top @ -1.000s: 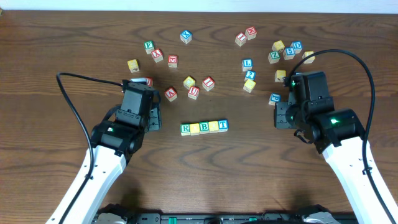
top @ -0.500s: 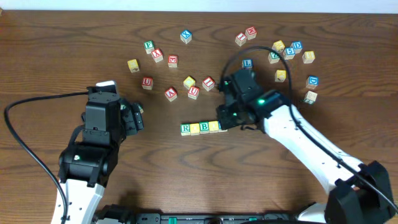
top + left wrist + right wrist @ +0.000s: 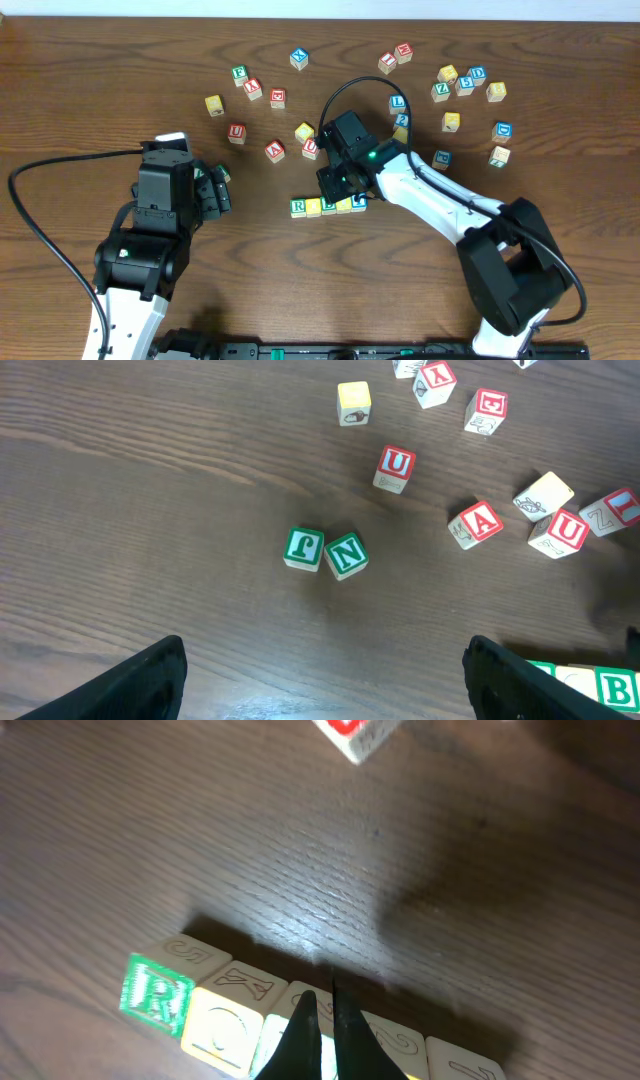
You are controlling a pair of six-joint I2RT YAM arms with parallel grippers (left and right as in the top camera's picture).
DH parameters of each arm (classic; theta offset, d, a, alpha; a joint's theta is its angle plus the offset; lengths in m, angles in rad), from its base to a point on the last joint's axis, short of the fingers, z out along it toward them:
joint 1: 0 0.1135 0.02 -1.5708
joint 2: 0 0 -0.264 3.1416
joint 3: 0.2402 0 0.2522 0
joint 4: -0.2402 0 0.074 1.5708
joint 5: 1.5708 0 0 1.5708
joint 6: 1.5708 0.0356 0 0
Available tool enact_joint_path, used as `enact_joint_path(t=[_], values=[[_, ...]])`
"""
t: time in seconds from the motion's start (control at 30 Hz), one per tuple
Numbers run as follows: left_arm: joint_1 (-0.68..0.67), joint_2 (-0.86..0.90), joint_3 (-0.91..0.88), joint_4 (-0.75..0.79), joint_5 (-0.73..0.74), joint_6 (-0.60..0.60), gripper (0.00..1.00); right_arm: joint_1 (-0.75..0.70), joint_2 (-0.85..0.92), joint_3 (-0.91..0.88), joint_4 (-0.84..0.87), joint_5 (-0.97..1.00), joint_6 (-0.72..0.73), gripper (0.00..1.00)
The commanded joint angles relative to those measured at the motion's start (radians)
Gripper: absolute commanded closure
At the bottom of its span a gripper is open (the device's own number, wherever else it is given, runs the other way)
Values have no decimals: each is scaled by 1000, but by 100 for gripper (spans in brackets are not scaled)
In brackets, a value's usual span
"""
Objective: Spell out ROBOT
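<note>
A row of letter blocks (image 3: 314, 207) lies at mid-table, starting with a green R (image 3: 298, 207) and a yellow O. In the right wrist view the green R (image 3: 157, 995) and yellow O (image 3: 225, 1025) show at the row's left end. My right gripper (image 3: 336, 186) is shut and empty, its tips (image 3: 322, 1007) together over the row's third block. My left gripper (image 3: 214, 190) is open and empty, left of the row; its fingers (image 3: 325, 700) frame bare wood. The row's end with a green B (image 3: 610, 686) shows at the left wrist view's lower right.
Green J (image 3: 303, 547) and N (image 3: 346, 554) blocks lie in front of my left gripper. Red U (image 3: 236, 131), red A (image 3: 274, 151), another red U (image 3: 311, 148) and several more loose blocks are scattered across the far half. The right arm's cable loops over them.
My right gripper has moved left along the row, from its right end to above its middle. My left arm pulled back left a second ago and has since stayed still.
</note>
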Motion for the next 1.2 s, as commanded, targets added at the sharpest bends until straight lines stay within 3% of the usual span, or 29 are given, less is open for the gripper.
enact_joint_path(t=[0.0, 0.87, 0.97, 1.17], values=[[5, -5, 26, -3, 2, 12, 13, 8, 42, 17, 9, -9, -2, 99], [5, -5, 26, -3, 2, 12, 13, 30, 63, 23, 31, -12, -11, 99], [5, -5, 26, -3, 2, 12, 13, 19, 63, 68, 22, -12, -27, 99], [5, -5, 26, -3, 2, 12, 13, 8, 63, 251, -151, -8, -78, 99]])
